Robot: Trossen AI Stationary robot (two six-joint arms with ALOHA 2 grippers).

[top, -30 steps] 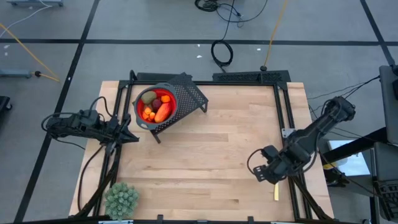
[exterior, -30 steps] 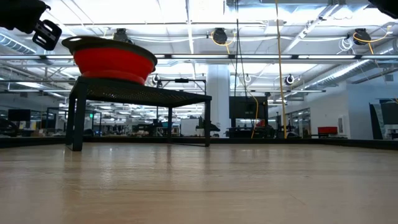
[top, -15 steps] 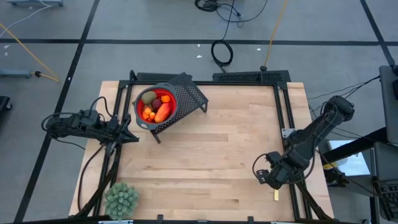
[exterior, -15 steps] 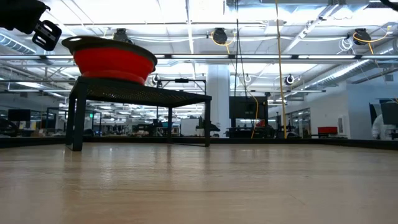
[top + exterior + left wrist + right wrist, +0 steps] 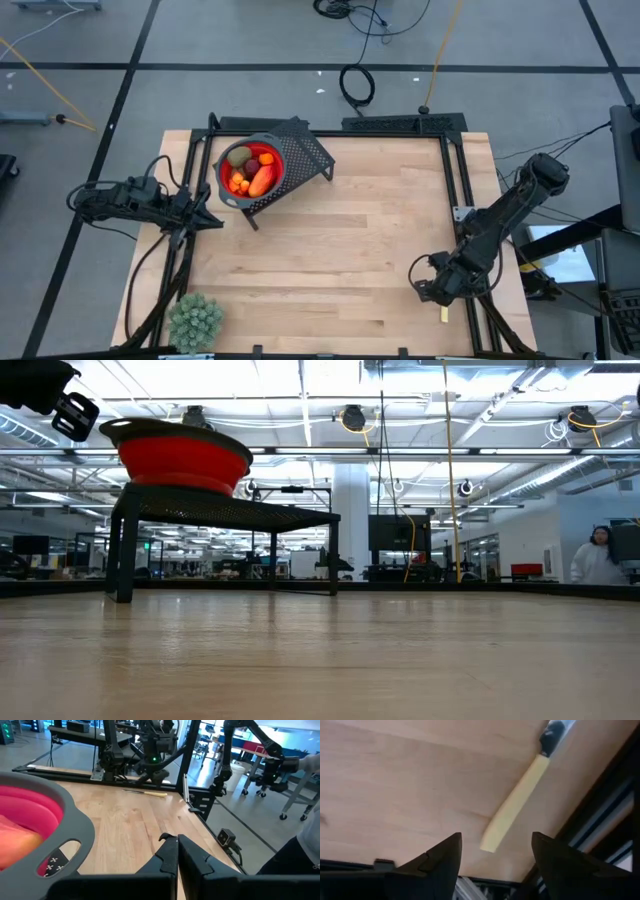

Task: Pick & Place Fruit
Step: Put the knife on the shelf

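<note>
fruit in red bowl, beside left end effector.

The worktop is a pale wooden surface of long glued boards, edged by a black metal frame. At its far left part a black mesh stand rests on thin legs, one corner turned toward the middle, and it carries a red bowl with a grey rim. At the near left corner a pale green spiky plant sits at the edge. Near the right edge, toward the front, a thin knife with a yellow handle lies flat on the wood, just beside the frame rail.
</note>
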